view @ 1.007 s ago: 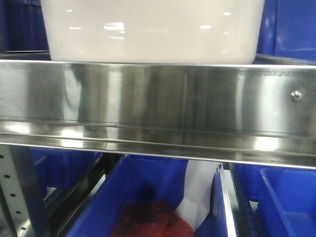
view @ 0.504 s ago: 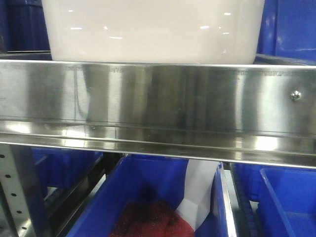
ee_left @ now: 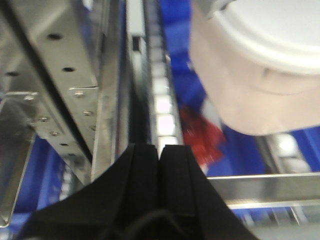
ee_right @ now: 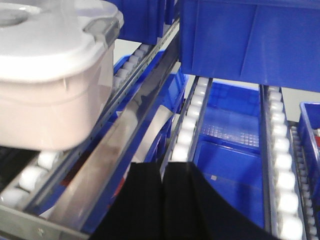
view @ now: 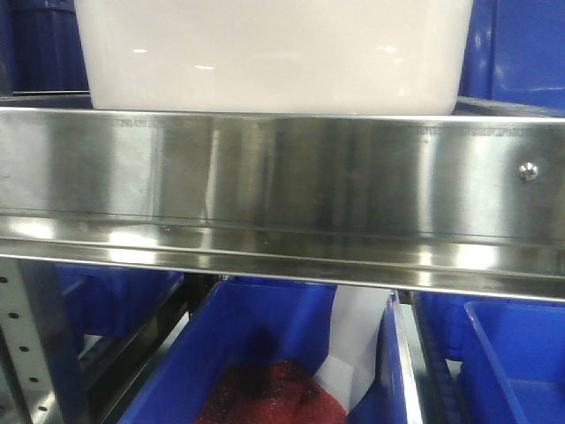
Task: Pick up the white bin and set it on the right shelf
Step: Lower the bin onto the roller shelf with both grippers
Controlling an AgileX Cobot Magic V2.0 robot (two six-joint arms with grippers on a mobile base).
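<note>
The left tool (ee_left: 160, 152) and right tool (ee_right: 162, 172) are both pinched shut, empty, flanking the white bin (ee_right: 50, 100), which sits ahead between them on the right shelf (view: 177, 238), its front rail (view: 371, 177) probably stopping any roll-off.

The white bin (view: 269, 53) is cropped above; left wrist view blurred.
</note>
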